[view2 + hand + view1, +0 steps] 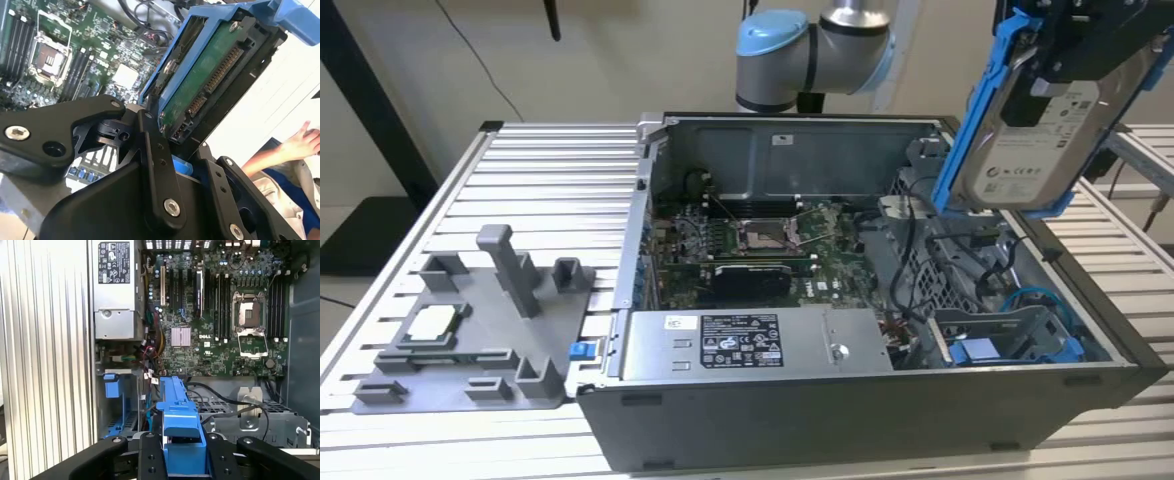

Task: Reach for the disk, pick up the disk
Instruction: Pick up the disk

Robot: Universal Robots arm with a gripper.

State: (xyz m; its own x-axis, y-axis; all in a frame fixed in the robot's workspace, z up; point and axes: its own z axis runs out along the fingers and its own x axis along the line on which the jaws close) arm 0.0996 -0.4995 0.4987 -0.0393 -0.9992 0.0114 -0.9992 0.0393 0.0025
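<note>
The disk (pixel 1025 140), a silver-grey hard drive with a white label in a bright blue bracket, hangs upright in the air above the right end of the open computer case (pixel 761 420). My gripper (pixel 1065 72) is shut on its upper end at the exterior view's top right. In the second wrist view the disk's green circuit-board side (pixel 205 85) faces the camera, clamped between the black fingers (pixel 150 132). In the first wrist view the blue bracket (pixel 177 420) sits between the two fingers (pixel 149 456), high over the drive-bay end of the case.
Inside the case are a power supply (pixel 747 342) and a blue bay (pixel 1014 345) at the front right. A grey fixture (pixel 480 330) holding a small silver chip (pixel 427 322) lies on the slatted table (pixel 547 160). A person's hand (pixel 302 142) shows beyond the disk.
</note>
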